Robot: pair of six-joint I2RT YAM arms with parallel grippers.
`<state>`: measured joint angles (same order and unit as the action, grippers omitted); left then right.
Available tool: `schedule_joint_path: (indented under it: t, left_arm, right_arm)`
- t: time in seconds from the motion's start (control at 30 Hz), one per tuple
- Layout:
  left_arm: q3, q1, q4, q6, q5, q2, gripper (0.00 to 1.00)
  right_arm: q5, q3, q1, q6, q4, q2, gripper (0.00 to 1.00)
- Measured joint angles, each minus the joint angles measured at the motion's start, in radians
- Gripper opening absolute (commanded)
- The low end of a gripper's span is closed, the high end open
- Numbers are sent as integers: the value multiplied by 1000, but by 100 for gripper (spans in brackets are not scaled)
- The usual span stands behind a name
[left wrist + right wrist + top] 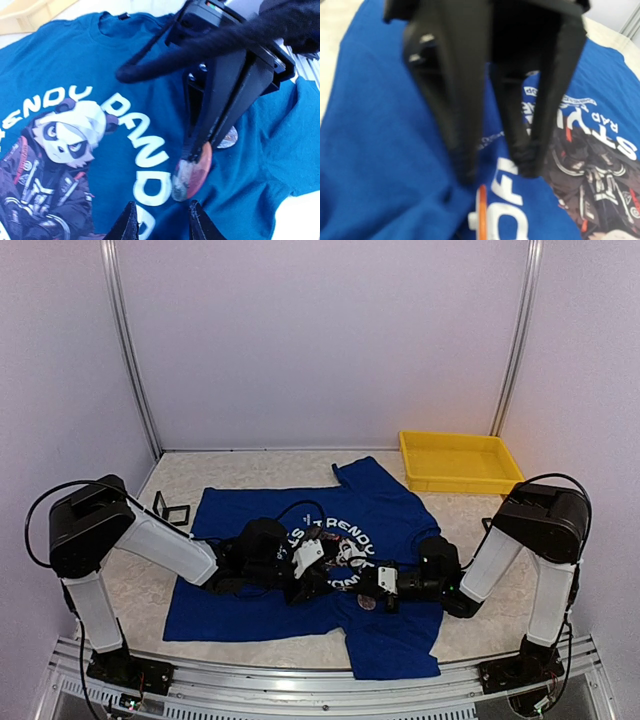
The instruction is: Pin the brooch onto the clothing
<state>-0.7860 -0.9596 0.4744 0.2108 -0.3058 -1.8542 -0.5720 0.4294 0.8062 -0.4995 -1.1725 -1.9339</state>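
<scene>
blue T-shirt (230, 610), white "TRENDY" and "PANDA" lettering (134, 150), brooch (194, 169) beside it

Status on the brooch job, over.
Left tool open, empty. Right tool shut on brooch, tilted against shirt beside the lettering. Nothing blocking.

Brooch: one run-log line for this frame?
right gripper: shut on brooch | brooch: tilted, beside PANDA lettering on T-shirt | left gripper: open, empty, facing brooch

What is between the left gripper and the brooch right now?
Only T-shirt with white lettering lies between left gripper and brooch; left wrist view shows it.
</scene>
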Motion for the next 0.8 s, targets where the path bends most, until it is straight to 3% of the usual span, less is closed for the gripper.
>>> schedule_joint_path:
  t: [0.37, 0.8]
  left_arm:
    - [-25, -18, -21, 24, -39, 3, 26]
    - [-40, -19, -18, 22, -61, -14, 5]
  right_arm:
    - [-20, -8, -4, 71, -50, -2, 0]
    - [-44, -10, -4, 75, -64, -2, 0]
